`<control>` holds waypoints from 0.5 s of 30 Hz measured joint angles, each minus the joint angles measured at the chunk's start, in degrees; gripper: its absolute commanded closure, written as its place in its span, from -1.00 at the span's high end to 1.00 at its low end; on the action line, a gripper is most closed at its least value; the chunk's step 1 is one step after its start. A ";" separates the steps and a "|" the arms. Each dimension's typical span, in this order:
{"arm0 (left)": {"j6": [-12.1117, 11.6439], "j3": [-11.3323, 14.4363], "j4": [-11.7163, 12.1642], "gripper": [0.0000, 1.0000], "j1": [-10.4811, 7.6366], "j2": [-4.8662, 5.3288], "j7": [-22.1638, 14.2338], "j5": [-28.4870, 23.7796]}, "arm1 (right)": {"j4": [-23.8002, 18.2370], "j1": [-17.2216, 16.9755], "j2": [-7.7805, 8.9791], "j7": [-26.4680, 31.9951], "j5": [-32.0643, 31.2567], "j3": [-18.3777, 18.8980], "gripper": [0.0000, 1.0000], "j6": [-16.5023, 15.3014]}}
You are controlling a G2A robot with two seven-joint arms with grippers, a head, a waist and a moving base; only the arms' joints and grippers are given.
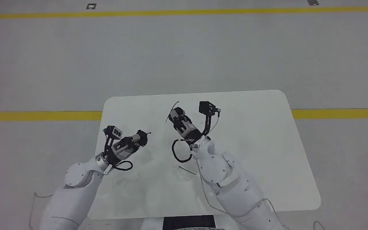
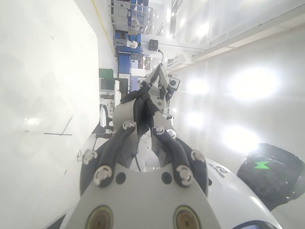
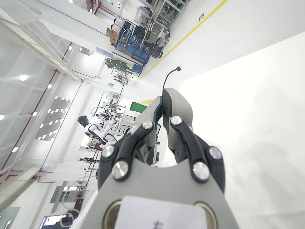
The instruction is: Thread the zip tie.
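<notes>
- The right pincer (image 3: pixel 163 97) is clamped on a black zip tie (image 3: pixel 167 78), whose head end curves out beyond it.
- The left pincer (image 1: pixel 143 137), squeezed narrow, hangs well apart from the right pincer, over the white surface (image 1: pixel 259 126).
- A thin dark strip (image 1: pixel 186 169) lies on the surface near the right pincer's arm.

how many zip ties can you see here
2. A held zip tie sticks out of the shut right hand; a loose zip tie lies flat on the table beside the right arm. Others could be hidden under the arms.
</notes>
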 measured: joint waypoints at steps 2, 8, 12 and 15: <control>0.00 0.78 0.45 -1.00 -0.64 -0.40 0.29 0.31 | 0.08 -0.49 0.04 -0.42 -0.66 0.03 -1.00 -0.35; 0.00 0.95 0.49 -1.00 -0.74 -0.46 0.35 0.43 | 0.59 -0.65 0.17 -0.04 -1.71 0.12 -1.00 -1.03; 0.00 0.95 0.49 -1.00 -0.74 -0.46 0.34 0.43 | 0.58 -0.65 0.17 -0.05 -1.70 0.12 -1.00 -1.01; 0.00 0.95 0.49 -1.00 -0.74 -0.46 0.34 0.43 | 0.58 -0.65 0.17 -0.05 -1.70 0.12 -1.00 -1.01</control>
